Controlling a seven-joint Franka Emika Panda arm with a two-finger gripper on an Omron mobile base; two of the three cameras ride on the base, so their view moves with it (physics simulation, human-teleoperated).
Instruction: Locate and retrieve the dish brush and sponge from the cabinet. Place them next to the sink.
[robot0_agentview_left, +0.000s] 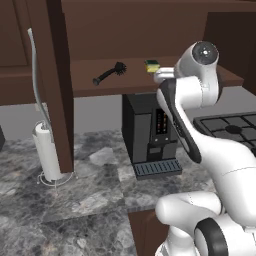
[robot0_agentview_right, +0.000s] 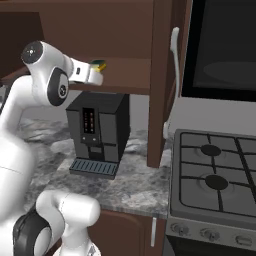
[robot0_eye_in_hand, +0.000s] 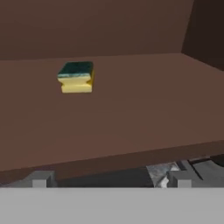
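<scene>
The cabinet (robot0_agentview_left: 95, 82) stands open, its flat brown shelf (robot0_eye_in_hand: 140, 105) bare but for two things. The sponge (robot0_eye_in_hand: 76, 77), yellow with a dark green top, lies towards the back of the shelf, up and left of centre in the hand view. The black dish brush (robot0_agentview_left: 110, 73) lies on the same shelf, left of the sponge (robot0_agentview_left: 152, 65). My gripper (robot0_eye_in_hand: 109, 179) is open at the shelf's front edge, short of the sponge (robot0_agentview_right: 98, 65), with nothing between its fingertips (robot0_eye_in_hand: 41, 178). The sink is out of view.
A black coffee machine (robot0_agentview_left: 150, 132) stands on the marble counter under the shelf. The open cabinet door (robot0_agentview_left: 52, 85) with its silver handle (robot0_agentview_left: 35, 75) hangs to the left, above a paper towel roll (robot0_agentview_left: 46, 152). A gas stove (robot0_agentview_right: 215, 175) is at the right.
</scene>
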